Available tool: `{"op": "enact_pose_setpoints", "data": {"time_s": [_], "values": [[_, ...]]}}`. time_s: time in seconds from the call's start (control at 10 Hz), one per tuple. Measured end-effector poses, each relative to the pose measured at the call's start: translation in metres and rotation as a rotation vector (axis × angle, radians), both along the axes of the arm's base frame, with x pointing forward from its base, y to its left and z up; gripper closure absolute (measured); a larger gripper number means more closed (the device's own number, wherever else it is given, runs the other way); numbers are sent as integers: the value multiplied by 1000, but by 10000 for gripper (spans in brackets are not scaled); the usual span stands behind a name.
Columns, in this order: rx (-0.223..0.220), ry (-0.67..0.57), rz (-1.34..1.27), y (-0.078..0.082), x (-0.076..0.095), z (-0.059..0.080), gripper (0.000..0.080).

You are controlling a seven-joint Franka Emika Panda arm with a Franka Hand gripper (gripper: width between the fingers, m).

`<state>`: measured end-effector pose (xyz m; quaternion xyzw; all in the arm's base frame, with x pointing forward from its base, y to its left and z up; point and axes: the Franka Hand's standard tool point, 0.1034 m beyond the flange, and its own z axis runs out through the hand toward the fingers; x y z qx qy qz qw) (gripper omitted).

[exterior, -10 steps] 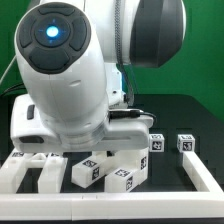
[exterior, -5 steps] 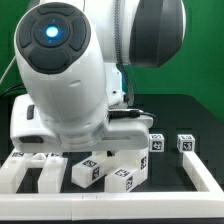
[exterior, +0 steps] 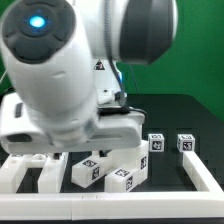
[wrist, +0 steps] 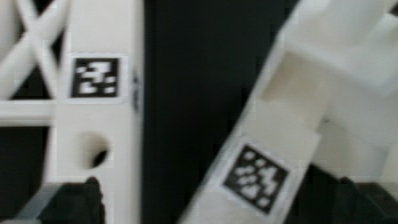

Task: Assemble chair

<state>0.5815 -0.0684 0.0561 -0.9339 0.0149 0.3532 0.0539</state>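
Note:
The chair parts are matte white tagged pieces on the black table. In the exterior view, tagged blocks [exterior: 88,170] [exterior: 122,179] lie at the front and two small cubes [exterior: 156,143] [exterior: 185,143] stand at the right. The big arm hides the gripper there. In the wrist view, a barred piece with a tag [wrist: 98,78] and a slanted tagged piece [wrist: 263,175] lie close below, both blurred. My gripper [wrist: 210,205] shows dark fingertips [wrist: 68,203] far apart at the frame's edge. It looks open and holds nothing.
A white untagged rail [exterior: 205,178] runs along the front and right of the parts. More white pieces [exterior: 25,170] lie at the exterior view's left front. The arm's body [exterior: 60,80] fills most of the exterior view.
The arm has swung toward the exterior view's left and is blurred with motion. The parts on the table have not moved.

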Motion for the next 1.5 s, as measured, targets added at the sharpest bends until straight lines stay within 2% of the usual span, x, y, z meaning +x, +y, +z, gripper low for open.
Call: {"op": "enact_pose_setpoints", "data": {"time_s": [0.1,0.2,0.7,0.8,1.0,1.1,1.2,1.3,1.4,1.5], "values": [[7,-3,-5,-7,5,11,150],[3,-17,-5,-11,9,15,150],[3,-23,-6,-13,10,12,150],[40,-55,47,-26,14,17,150],[55,-96,60,-49,13,35,150],[34,-215,48,-57,19,36,150],[7,-325,33,-59,8,39,150],[-18,-395,13,-55,-5,33,150],[-25,-431,14,-57,-8,33,150],[-50,-525,16,-63,2,34,150]]}}
